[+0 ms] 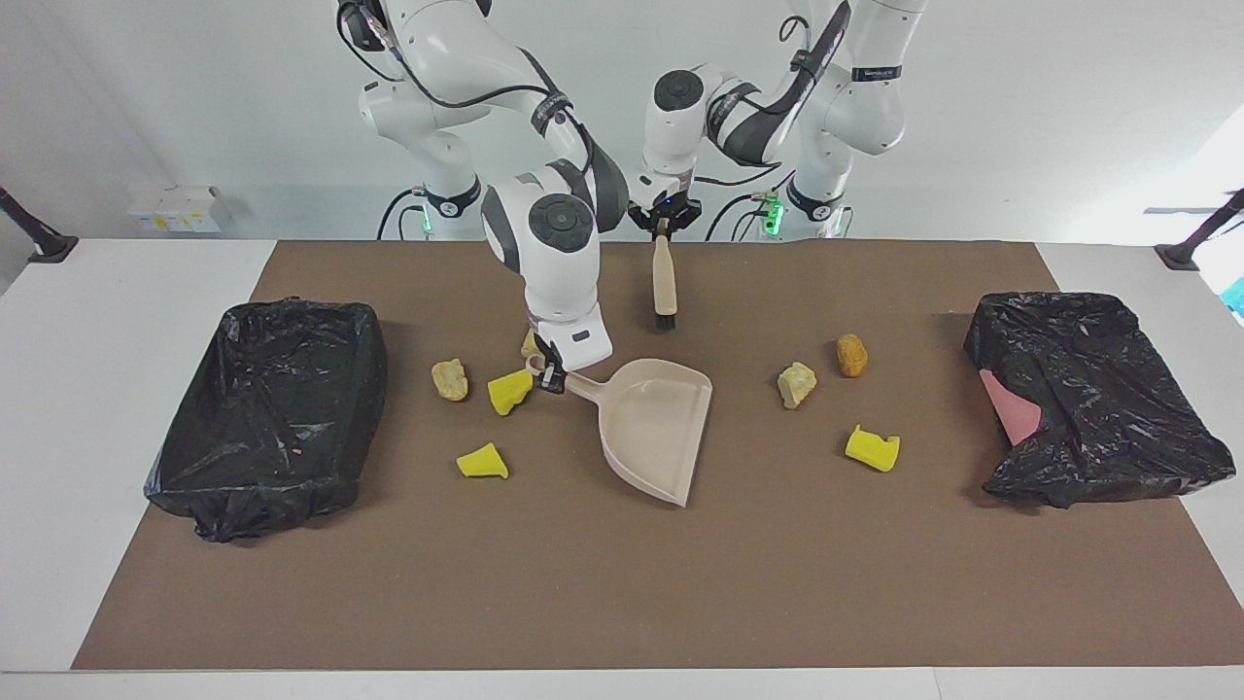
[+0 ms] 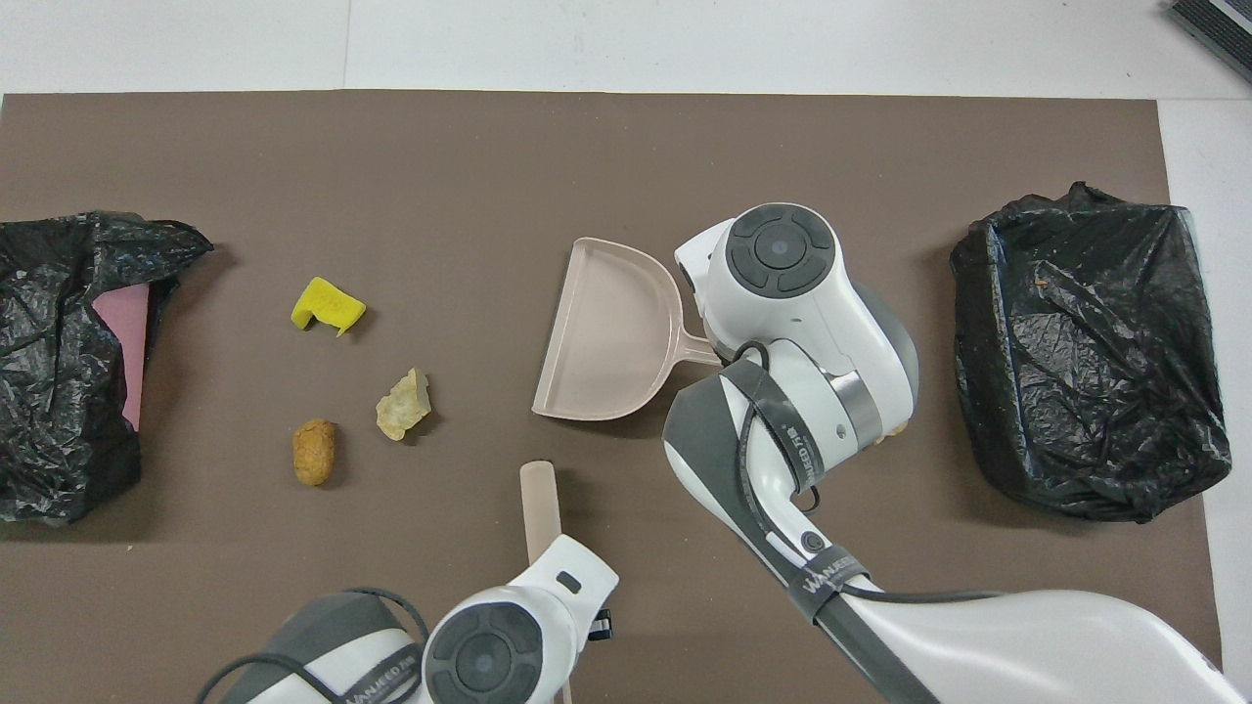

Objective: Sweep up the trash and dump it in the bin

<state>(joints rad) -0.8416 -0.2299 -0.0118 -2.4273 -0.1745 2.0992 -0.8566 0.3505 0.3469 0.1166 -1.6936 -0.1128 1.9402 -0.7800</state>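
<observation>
My right gripper (image 1: pixel 552 375) is shut on the handle of the beige dustpan (image 1: pixel 651 428), which sits low at the mat's middle with its mouth toward the left arm's end. In the overhead view the dustpan (image 2: pixel 606 332) shows beside the right wrist, which hides the gripper. My left gripper (image 1: pixel 663 226) is shut on the brush (image 1: pixel 665 282), which hangs bristles down over the mat. Trash lies on both sides. By the dustpan's handle are a yellow wedge (image 1: pixel 509 391), a beige lump (image 1: pixel 449 379) and another yellow wedge (image 1: pixel 483 461). Toward the left arm's end lie a beige chunk (image 1: pixel 796 384), an orange-brown lump (image 1: pixel 851 355) and a yellow wedge (image 1: pixel 872 447).
A bin lined with a black bag (image 1: pixel 267 408) stands open at the right arm's end of the brown mat (image 1: pixel 622 583). A second black-bagged bin (image 1: pixel 1088 389) with pink showing sits at the left arm's end. One more beige lump (image 1: pixel 530 342) peeks out by the right wrist.
</observation>
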